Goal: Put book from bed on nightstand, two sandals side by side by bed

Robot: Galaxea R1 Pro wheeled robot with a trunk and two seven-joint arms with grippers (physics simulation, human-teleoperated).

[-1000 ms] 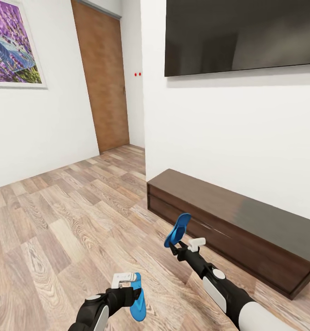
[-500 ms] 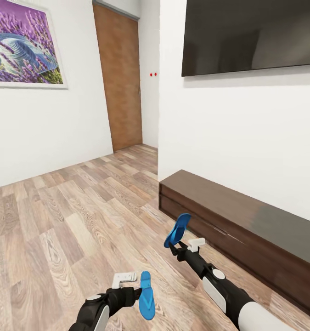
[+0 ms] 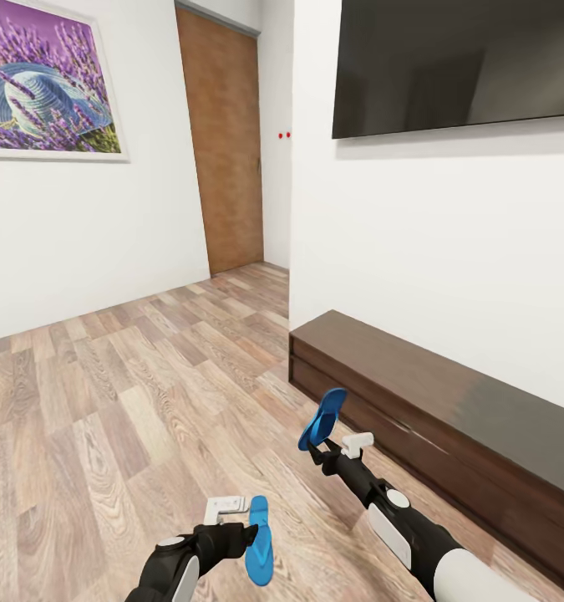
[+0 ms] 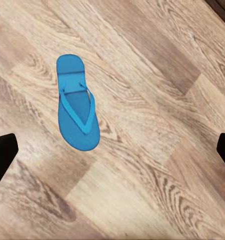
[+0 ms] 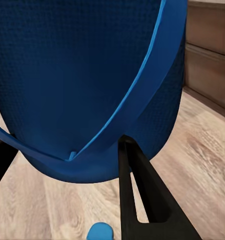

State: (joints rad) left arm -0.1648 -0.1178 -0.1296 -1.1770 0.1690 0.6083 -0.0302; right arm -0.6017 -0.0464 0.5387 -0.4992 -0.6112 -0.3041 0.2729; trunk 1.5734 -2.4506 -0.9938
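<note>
My right gripper (image 3: pixel 317 448) is shut on one blue sandal (image 3: pixel 323 418) and holds it up in the air, sole tilted, in front of the cabinet. Up close in the right wrist view, this sandal (image 5: pixel 87 75) sits between the black fingers (image 5: pixel 137 195). The other blue sandal (image 3: pixel 259 539) lies flat on the wood floor, strap up, just right of my left gripper (image 3: pixel 240 531). In the left wrist view that sandal (image 4: pixel 77 107) lies apart from the open left gripper (image 4: pixel 112 150), whose fingertips stand wide at both edges. The book, the bed and the nightstand are out of view.
A long low dark cabinet (image 3: pixel 440 410) runs along the right wall under a black TV (image 3: pixel 457 63). A white wall corner (image 3: pixel 291 251) juts out ahead, with a tan door (image 3: pixel 227 142) behind it. A lavender picture (image 3: pixel 43 84) hangs left. Open plank floor (image 3: pixel 106 401) spreads left.
The camera has turned left, so the door, cabinet and picture have slid right in the picture. Both arms keep their pose. The lower sandal has shifted slightly beside my left gripper.
</note>
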